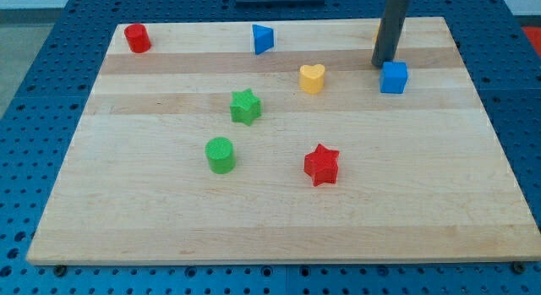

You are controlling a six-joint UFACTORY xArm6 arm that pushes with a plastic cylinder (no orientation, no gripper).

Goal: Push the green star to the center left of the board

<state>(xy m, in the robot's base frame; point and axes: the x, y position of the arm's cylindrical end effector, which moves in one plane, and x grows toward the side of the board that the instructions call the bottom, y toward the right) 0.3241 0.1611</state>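
No brand, label or writing can be read anywhere in the view. The pale wooden board [279, 219], made of glued strips with visible grain, lies on a blue desk [34, 92] patterned with rows of small holes; a dark object shows at the view's top edge, too cropped to identify.

Going from the view's left: a red cylinder block [137, 38] stands in the board's top left corner. Lower down, a green cylinder block [221, 155] sits left of the board's middle. Just above and slightly right of it, apart from it, is the green star block [245, 106], lying a little left of the board's centre and well away from the left edge. A blue triangular block [263, 39] stands near the top edge. A yellow heart-shaped block [312, 79] lies right of the star, and a red star block [321, 165] sits below it, near the board's middle. A blue cube block [393, 77] lies towards the top right.

My tip [384, 63], the lower end of the dark straight rod, rests on the board just beside the blue cube's upper left, well apart from the green star. A sliver of yellow shows behind the rod; its shape cannot be made out. This tool is a plain rod with no jaws, so it clamps nothing.
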